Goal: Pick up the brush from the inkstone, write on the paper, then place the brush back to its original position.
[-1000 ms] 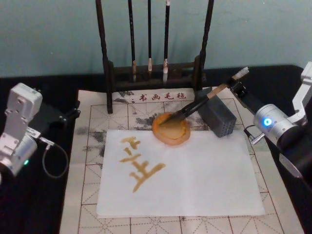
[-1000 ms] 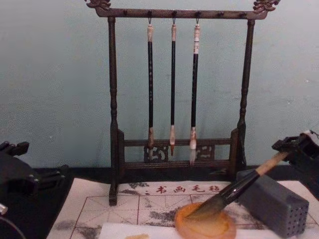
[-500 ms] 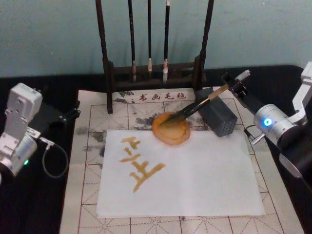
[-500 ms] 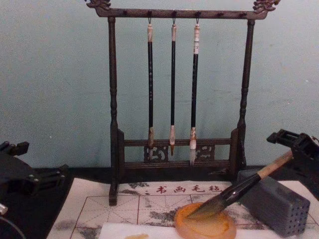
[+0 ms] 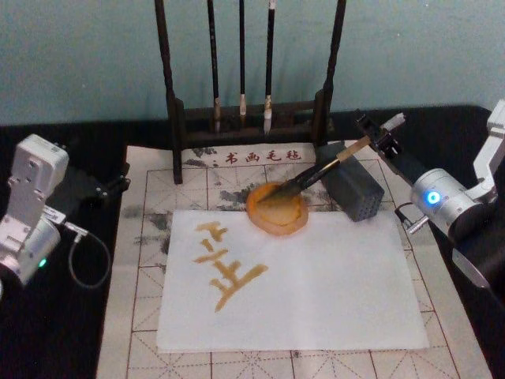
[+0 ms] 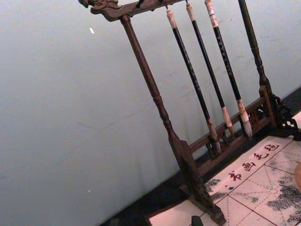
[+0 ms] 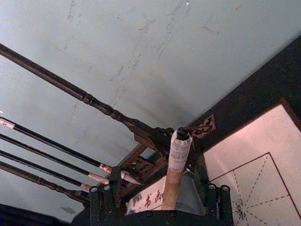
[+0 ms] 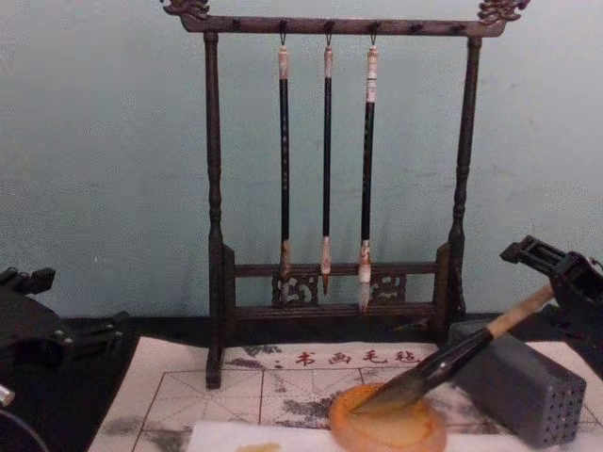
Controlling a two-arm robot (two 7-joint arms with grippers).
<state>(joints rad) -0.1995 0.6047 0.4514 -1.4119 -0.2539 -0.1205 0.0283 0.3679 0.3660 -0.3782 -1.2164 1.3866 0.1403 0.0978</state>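
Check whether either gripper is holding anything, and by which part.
Nothing held: the right gripper stands open around the brush at its handle end, bristles resting in the inkstone.

The brush rack's top is cropped away (head view), hiding the three thin brushes' upper ends.

brush: tan handle, glossy black ferrule, dark bristles, white end cap
inkstone: translucent orange-amber
paper: white, ochre-gold strokes
mat: cream, thin dark grid lines, grey ink blotches, red characters
block: grey, small dark holes
rack: dark brown wood
hanging brushes: black shafts, pale ends
wall: pale teal
right gripper: black
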